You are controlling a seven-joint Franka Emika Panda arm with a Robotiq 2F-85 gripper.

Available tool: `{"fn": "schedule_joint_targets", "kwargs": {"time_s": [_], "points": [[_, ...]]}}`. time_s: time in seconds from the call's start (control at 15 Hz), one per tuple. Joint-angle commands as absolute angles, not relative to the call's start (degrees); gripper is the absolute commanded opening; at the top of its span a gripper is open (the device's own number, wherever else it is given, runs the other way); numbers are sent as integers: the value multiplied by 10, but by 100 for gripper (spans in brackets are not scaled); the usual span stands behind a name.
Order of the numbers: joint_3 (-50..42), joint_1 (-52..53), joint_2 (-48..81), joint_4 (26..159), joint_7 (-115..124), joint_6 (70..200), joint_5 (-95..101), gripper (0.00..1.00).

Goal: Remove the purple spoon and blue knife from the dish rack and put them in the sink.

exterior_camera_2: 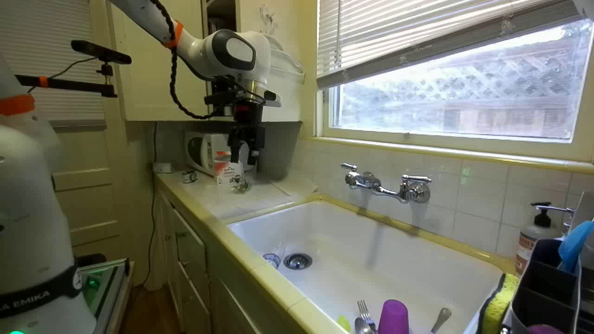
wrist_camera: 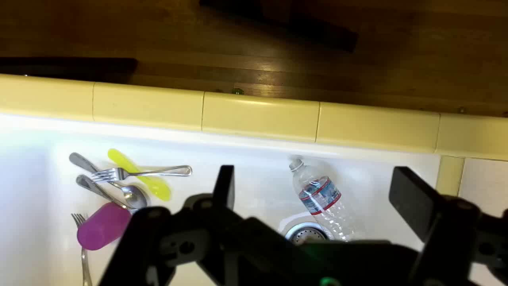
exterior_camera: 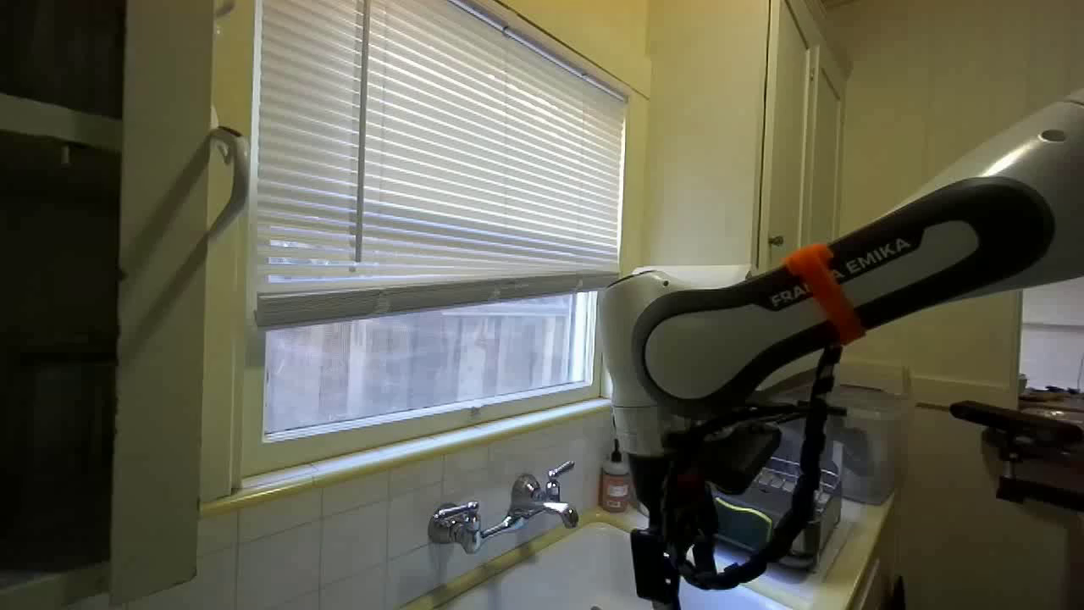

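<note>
in an exterior view, arm [exterior_camera: 707,347] stretched out then bent down, rack [exterior_camera: 826,512] behind it, in an exterior view, gripper [exterior_camera_2: 244,157] pointing straight down, blue utensil [exterior_camera_2: 573,250] way off in the rack, wrist view, fingers [wrist_camera: 408,202] spread pretty wide apart, sink [wrist_camera: 258,182] below them

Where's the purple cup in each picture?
In an exterior view: purple cup at the bottom, right of centre.
In an exterior view showing the sink at the bottom: not visible.
Wrist view: purple cup at lower left.
Shared landmark: the sink, in all three.
</note>
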State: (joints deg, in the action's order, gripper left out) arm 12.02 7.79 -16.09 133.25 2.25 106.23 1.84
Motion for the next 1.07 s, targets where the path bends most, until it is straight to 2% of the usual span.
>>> {"fn": "schedule_joint_targets", "kwargs": {"time_s": [0.0,0.6,1.0], "points": [[114,85,-160,1332,24,1061,20,100],[101,72,-154,1335,43,1083,11,100],[-12,-28,-149,1348,58,1151,37,100]]}}
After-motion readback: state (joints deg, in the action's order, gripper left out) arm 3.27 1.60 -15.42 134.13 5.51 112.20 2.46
